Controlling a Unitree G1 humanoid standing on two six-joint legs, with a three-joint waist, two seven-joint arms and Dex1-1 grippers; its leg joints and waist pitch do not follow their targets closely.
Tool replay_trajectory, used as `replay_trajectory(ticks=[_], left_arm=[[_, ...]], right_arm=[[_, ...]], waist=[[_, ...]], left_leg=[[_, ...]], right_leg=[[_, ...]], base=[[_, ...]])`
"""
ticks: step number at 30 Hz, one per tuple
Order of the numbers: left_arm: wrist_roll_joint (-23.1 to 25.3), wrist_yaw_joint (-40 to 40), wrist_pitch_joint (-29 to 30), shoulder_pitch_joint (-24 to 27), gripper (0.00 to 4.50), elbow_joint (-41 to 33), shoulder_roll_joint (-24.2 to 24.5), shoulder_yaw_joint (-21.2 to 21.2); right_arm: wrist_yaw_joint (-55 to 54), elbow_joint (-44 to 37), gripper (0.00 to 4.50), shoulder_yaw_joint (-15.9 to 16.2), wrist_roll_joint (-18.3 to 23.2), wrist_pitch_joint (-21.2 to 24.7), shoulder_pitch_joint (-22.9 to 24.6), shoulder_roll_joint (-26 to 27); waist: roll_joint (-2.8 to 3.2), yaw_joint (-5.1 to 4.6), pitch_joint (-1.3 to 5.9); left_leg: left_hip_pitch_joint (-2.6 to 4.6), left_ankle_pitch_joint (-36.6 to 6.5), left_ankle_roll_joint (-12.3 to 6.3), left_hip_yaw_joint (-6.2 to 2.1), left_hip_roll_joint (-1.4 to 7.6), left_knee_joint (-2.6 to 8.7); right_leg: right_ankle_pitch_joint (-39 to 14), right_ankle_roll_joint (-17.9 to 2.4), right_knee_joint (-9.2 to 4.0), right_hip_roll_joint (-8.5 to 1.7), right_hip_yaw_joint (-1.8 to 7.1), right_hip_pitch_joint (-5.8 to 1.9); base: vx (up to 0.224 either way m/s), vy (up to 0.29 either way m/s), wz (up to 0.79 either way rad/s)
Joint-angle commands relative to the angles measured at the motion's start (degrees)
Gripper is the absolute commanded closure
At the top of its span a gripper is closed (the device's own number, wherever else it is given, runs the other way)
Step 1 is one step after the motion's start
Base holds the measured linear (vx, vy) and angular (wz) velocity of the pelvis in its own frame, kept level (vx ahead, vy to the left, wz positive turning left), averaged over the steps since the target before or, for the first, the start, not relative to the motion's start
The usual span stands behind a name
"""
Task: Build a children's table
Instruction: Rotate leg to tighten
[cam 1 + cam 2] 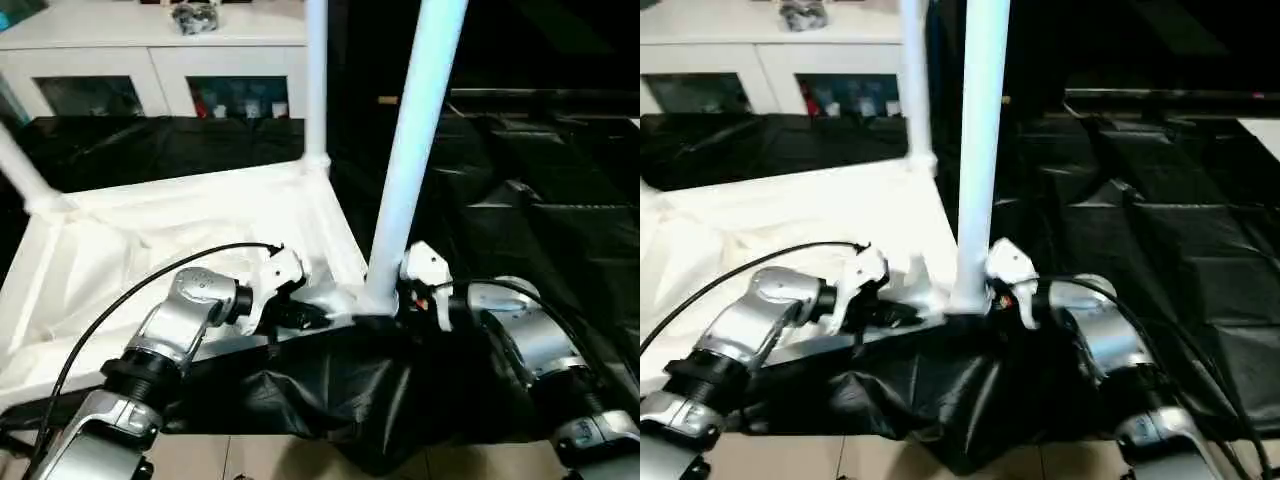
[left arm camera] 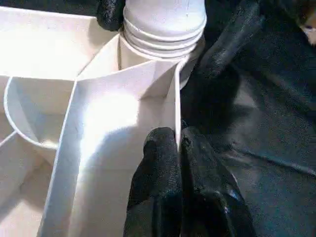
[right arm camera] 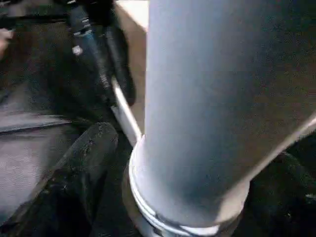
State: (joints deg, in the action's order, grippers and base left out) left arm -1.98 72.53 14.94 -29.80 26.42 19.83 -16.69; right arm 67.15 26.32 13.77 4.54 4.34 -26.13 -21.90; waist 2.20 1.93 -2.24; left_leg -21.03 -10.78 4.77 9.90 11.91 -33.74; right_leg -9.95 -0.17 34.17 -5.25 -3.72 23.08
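A: Since the tabletop [image 1: 150, 240] lies underside up on the black-draped surface [image 1: 520, 230], what sits in its corner sockets?

B: Three legs show. The near leg [image 1: 415, 140] stands upright in the corner socket [image 2: 165, 29] closest to the robot. A second leg [image 1: 316, 80] stands in the far corner, and a third [image 1: 20, 170] leans out of the corner at the picture's left edge.

A: And the tools?

B: The left tool [image 2: 177, 148] has its two black fingers pinched together on the thin rim wall of the tabletop, just beside the near socket. The right tool [image 3: 173, 163] stands wide open around the base of the near leg, one finger [image 3: 84, 163] to one side of it and clear of the tube; I see no grip there.

A: Anything around them?

B: A white cabinet [image 1: 150, 60] with glass doors stands behind the surface, small items on top of it. The black cover bunches in folds over the near edge, under both forearms. The near leg hides part of the dark background.
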Motion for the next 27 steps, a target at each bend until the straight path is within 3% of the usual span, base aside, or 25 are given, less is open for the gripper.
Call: replay_trajectory(ticks=[1, 9, 17, 19, 23, 25, 27], left_arm=[[-2.41, 3.5, -1.24, -0.91, 4.5, -3.27, -1.54, -2.18], [-2.72, 4.94, -0.67, -0.26, 4.5, -4.18, -1.17, -2.23], [-2.04, -0.33, -0.26, -1.28, 4.5, -2.39, -4.28, -1.17], [-0.79, -3.5, -0.31, -1.95, 4.5, -0.93, -5.81, -1.01], [1.47, -13.35, 1.78, -4.39, 4.5, 3.1, -10.12, 0.33], [1.69, -15.54, 2.15, -5.0, 4.5, 3.93, -11.13, 0.72], [2.23, -20.13, 2.6, -6.13, 4.5, 5.62, -13.49, 1.61]], right_arm=[[3.24, -2.19, 0.72, 3.89, 0.54, 1.28, 0.78, 1.0], [4.33, -2.71, 1.37, 3.24, 1.37, 2.88, 1.17, 1.48], [-4.76, 1.25, 1.75, 1.15, -0.04, 4.52, 0.0, 5.49], [-11.66, 4.58, 1.77, -0.84, -0.54, 7.31, -1.33, 8.31], [-26.4, 10.03, 1.78, -3.18, -3.27, 7.66, -3.81, 13.86], [-28.93, 10.85, 1.78, -3.26, -4.09, 7.72, -4.24, 14.88], [-31.59, 11.87, 1.78, -2.12, -6.1, 6.58, -4.63, 16.73]], waist=[[-0.1, -0.23, 3.2], [-0.26, -0.03, 3.34], [-0.35, -0.42, 3.06], [-0.26, -0.69, 2.99], [-0.21, -1.44, 3.08], [-0.17, -1.73, 3.1], [-0.31, -1.97, 3.25]], left_leg=[[0.51, -14.0, -4.09, 0.3, 1.1, 4.1], [0.39, -12.46, -4.13, 0.3, 1.01, 4.0], [0.38, -14.78, -2.59, 0.16, 0.86, 4.25], [0.42, -15.35, -1.98, 0.1, 0.77, 4.33], [0.45, -15.34, -0.68, -0.03, 0.59, 4.3], [0.47, -15.1, -0.47, -0.07, 0.58, 4.3], [0.11, -14.45, -1.47, -0.01, 0.46, 4.16]], right_leg=[[-12.46, -14.39, -3.97, -1.96, 1.97, -2.78], [-10.31, -14.95, -3.69, -2.05, 1.91, -2.98], [-16.17, -13.07, -4.33, -2.19, 1.91, -2.79], [-17.68, -12.56, -4.48, -2.17, 1.9, -2.62], [-19.07, -11.55, -4.62, -2.14, 1.88, -2.51], [-17.97, -11.86, -4.54, -2.09, 1.85, -2.53], [-17.01, -11.74, -4.58, -2.1, 1.79, -2.77]], base=[[0.0, 0.0, 0.0], [0.0, 0.0, 0.0], [0.0, 0.0, 0.0], [0.0, 0.0, 0.0], [0.0, 0.0, 0.0], [0.0, 0.0, 0.0], [0.0, 0.0, 0.0]])
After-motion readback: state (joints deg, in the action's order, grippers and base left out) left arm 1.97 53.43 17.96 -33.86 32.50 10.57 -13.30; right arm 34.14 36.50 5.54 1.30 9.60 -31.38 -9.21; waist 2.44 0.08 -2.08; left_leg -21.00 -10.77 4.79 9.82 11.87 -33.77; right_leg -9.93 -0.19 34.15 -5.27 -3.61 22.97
